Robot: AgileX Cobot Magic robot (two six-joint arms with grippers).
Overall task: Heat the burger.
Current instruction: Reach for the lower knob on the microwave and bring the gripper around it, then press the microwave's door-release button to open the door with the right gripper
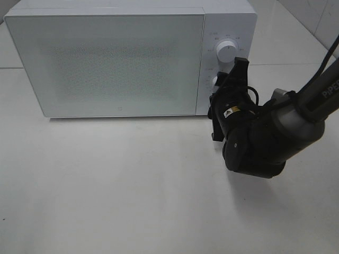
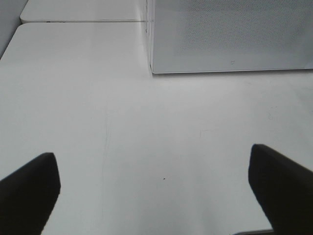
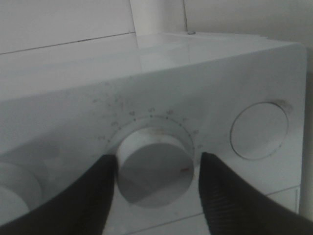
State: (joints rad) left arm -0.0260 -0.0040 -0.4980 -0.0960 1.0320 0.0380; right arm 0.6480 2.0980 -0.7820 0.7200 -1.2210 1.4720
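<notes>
The burger is out of view. A white microwave [image 1: 106,63] stands at the back of the table with its door shut. My right gripper [image 3: 157,159] is at its control panel. Its two dark fingers straddle the lower dial [image 3: 151,169]: one finger touches the dial's edge and the other stands a small gap off. In the exterior high view the right gripper [image 1: 226,84] covers most of that dial, below the upper dial [image 1: 226,51]. My left gripper [image 2: 154,171] hangs open over bare table, with nothing between its fingers [image 2: 29,191].
A round push button [image 3: 258,130] sits on the panel beside the straddled dial. The white tabletop [image 1: 116,185] spreads in front of the microwave. The microwave's front corner [image 2: 151,68] lies ahead of the left gripper. A tiled wall [image 1: 318,21] rises at the back right.
</notes>
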